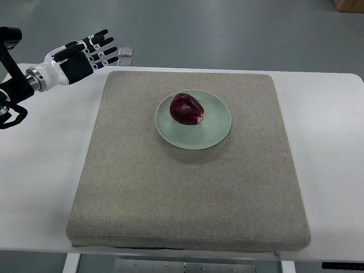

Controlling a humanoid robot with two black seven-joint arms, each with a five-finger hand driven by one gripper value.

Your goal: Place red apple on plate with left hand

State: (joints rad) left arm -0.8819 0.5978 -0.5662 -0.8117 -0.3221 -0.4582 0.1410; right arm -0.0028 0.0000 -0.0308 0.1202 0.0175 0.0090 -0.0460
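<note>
Apple [186,108] rests on plate [215,133], mid-far on mat [187,193] covering bench [40,170]. Left hand [79,57] far left, well apart, fingers [99,35] spread, empty.

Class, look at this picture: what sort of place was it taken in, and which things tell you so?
Probably a robotics lab or test room: a robot hand over a plain white table, a staged grey mat, and a bare grey floor.

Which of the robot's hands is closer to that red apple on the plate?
The left. The left hand hovers open, off the mat's far-left corner, well away from the red apple, which lies on the plate. The right hand is not in view at all.
</note>
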